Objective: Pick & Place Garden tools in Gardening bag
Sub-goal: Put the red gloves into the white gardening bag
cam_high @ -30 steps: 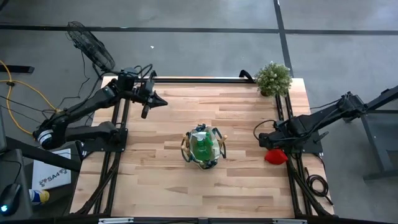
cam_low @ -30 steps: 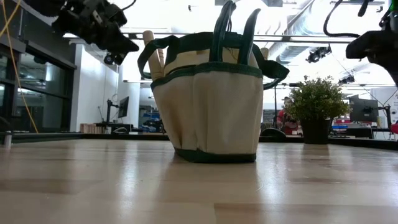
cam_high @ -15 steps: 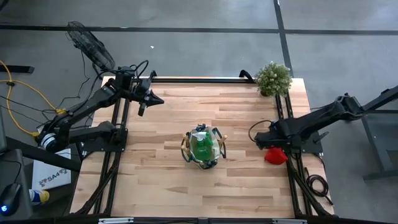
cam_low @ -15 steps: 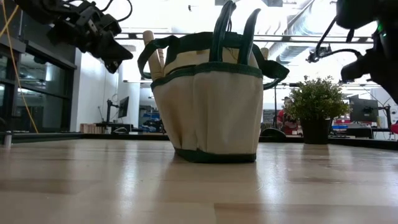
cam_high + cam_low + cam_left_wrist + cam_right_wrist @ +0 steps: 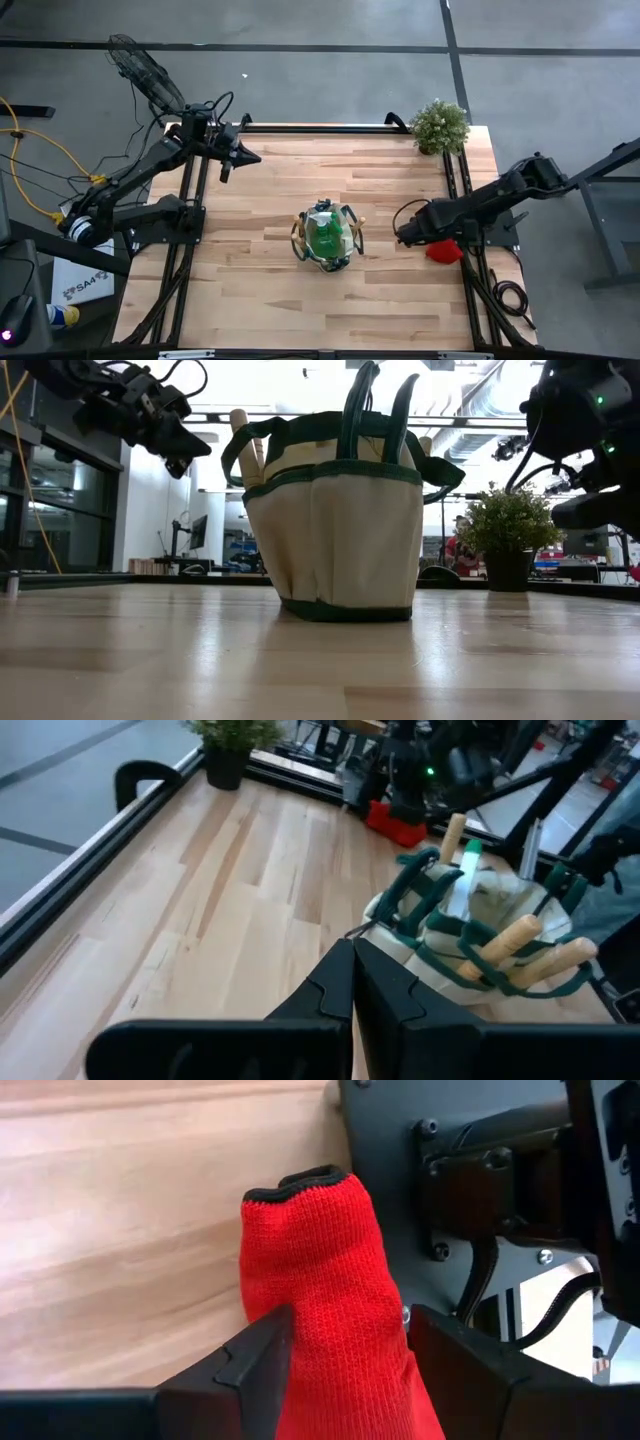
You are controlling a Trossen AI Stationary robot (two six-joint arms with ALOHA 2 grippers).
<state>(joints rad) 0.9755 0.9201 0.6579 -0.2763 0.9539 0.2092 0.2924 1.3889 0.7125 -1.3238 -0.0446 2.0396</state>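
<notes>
Sitting mid-table, the gardening bag [image 5: 326, 236] already holds wooden-handled tools and the green spray bottle [image 5: 326, 235]. At its three o'clock, by the table's edge, lies the red glove [image 5: 330, 1290], the one tool left outside. The right gripper [image 5: 345, 1355] hangs over it, fingers spread to either side of the knit and not yet closed, so the glove pick is in hand. Next it should descend, pinch the fabric and lift clear of the frame rail. The left gripper [image 5: 238, 158] waits shut, near ten o'clock.
</notes>
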